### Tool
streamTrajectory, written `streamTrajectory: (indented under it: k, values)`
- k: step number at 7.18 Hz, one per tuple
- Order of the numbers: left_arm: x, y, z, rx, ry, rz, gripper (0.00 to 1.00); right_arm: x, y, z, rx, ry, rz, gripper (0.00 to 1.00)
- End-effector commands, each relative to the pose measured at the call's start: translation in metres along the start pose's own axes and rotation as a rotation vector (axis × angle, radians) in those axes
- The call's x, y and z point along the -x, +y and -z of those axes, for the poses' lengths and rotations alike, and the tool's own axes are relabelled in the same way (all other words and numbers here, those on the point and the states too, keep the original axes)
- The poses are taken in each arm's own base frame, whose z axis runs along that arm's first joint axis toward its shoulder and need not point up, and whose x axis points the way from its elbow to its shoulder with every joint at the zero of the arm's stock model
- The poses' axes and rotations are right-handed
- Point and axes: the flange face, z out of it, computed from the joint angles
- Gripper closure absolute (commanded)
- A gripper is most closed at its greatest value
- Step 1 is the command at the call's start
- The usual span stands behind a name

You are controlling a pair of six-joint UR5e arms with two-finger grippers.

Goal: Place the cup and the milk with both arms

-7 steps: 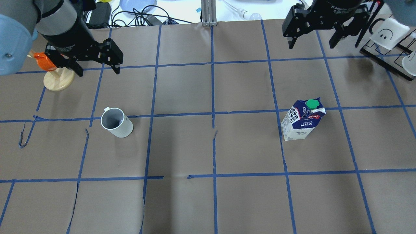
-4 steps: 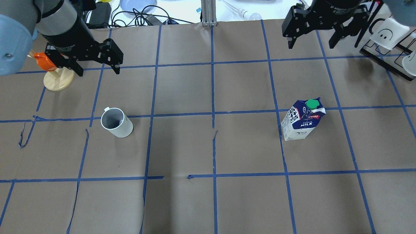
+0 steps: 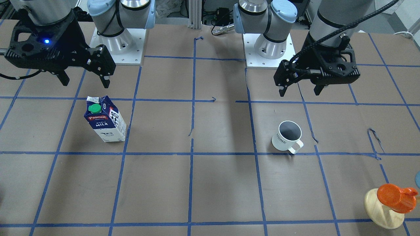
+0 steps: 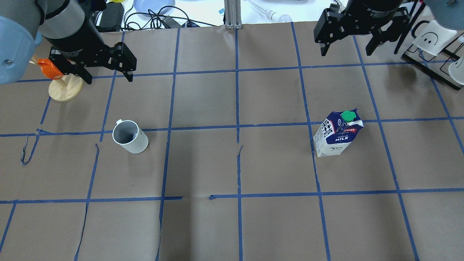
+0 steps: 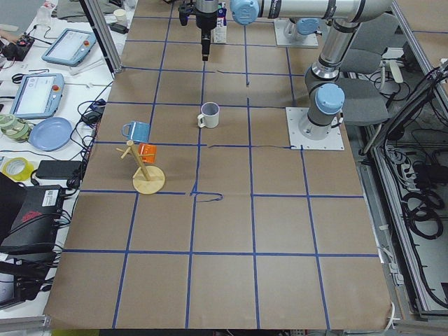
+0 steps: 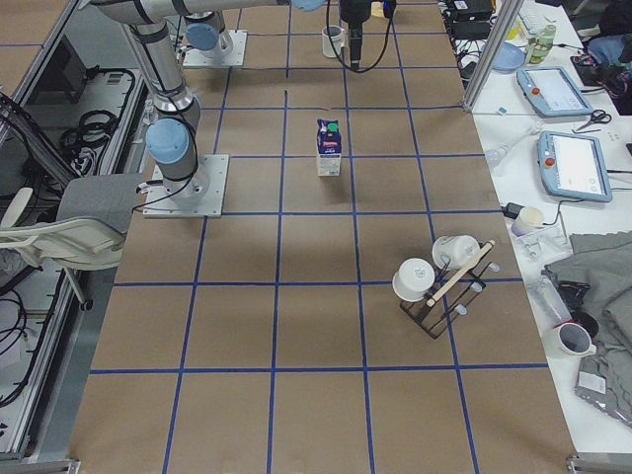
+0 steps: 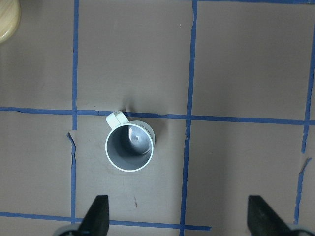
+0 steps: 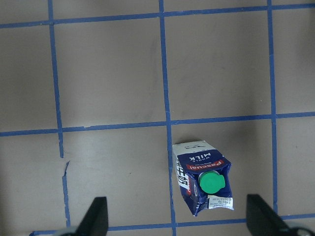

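Jaws of the left arm hang wide apart and empty above the table, where the white mug lettered "HOME" stands upright. The right arm has its jaws equally spread above the upright Pascual "WHOLE MILK" carton, whose green cap is on top.

The carton, on the right side of the surface, has a red label reading "Pascual". Below it, white on dark blue, stands "WHOLE MILK". The black-and-white print on its side panel is too small to read. The mug, on the left side, shows "HOME" in black letters on its white wall. White lettering on the black body of the right claw begins "2F Adaptive"; the rest cannot be made out. A white cup at the far right edge bears a drawn smiling face.
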Motion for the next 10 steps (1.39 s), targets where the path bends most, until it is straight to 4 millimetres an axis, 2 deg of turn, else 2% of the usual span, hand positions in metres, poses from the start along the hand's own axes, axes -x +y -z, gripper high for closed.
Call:
streamTrajectory:
  k: [1,5,6,9,10]
  values:
    - [-0.0002,0.0039,0.0004,0.001,-0.001,-0.001,0.00,-0.0005,0.0052,-0.0098,0.021,0.003,0.006,0.00]
    - [-0.0003,0.0045,-0.0019,0.006,-0.001,0.000,0.00,0.0013,0.0064,-0.0097,0.021,0.000,0.009,0.00]
    - [0.0046,0.0016,0.0064,-0.014,-0.001,0.001,0.00,0.0014,0.0064,-0.0097,0.021,-0.002,0.009,0.00]
    - [0.0052,0.0008,0.0016,-0.003,-0.002,-0.001,0.00,0.0014,0.0064,-0.0097,0.021,-0.002,0.007,0.00]
    - [0.0060,0.0067,0.0040,-0.004,-0.002,-0.007,0.00,0.0015,0.0059,-0.0106,0.022,-0.002,0.007,0.00]
